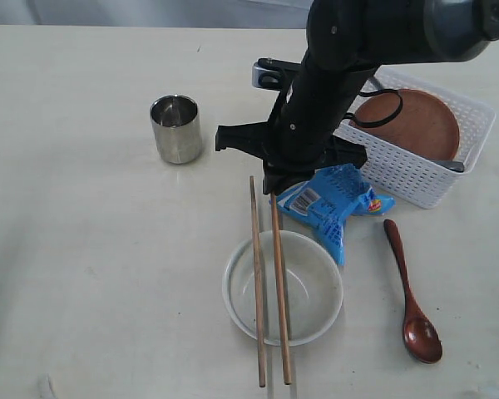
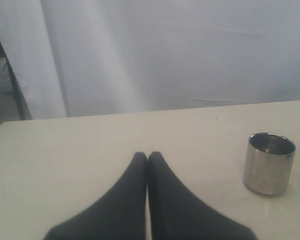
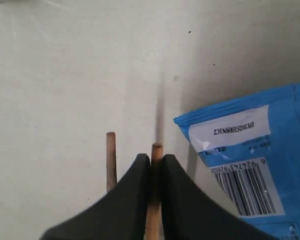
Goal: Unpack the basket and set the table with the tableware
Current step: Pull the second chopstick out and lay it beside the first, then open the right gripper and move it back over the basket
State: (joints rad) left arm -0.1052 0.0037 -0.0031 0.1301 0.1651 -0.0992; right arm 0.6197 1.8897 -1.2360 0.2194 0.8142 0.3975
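Right at the middle of the exterior view, the two chopsticks lie side by side across the off-white bowl [image 1: 316, 283], their far ends reaching up past its rim above the table [image 1: 83, 249]. The right gripper [image 1: 274, 189] [image 3: 156, 159] has reached in from the upper right and is pinched onto the top end of the right-hand chopstick [image 1: 280, 291] [image 3: 156, 148], its fingers nearly together with only the stick between them. The left-hand chopstick [image 1: 258, 283] [image 3: 110, 160] lies free just beside it.

Just right of the gripper, a blue snack packet [image 1: 333, 204] [image 3: 255, 165] lies flat, its lower corner touching the bowl's rim. Further right, the dark wooden spoon [image 1: 406, 287] rests on the table, bowl end toward the bottom of the frame. In the upper right stands the white basket [image 1: 407, 170], with the brown plate [image 1: 416, 125] leaning inside it and a grey metal piece [image 1: 453, 165] at its right end, too hidden to name. The steel cup [image 1: 176, 129] [image 2: 269, 163] stands upright in the upper left, well apart from the rest.

The left gripper [image 2: 147, 156] shows only in its own wrist view, fingers pressed together with nothing between them, above bare table.
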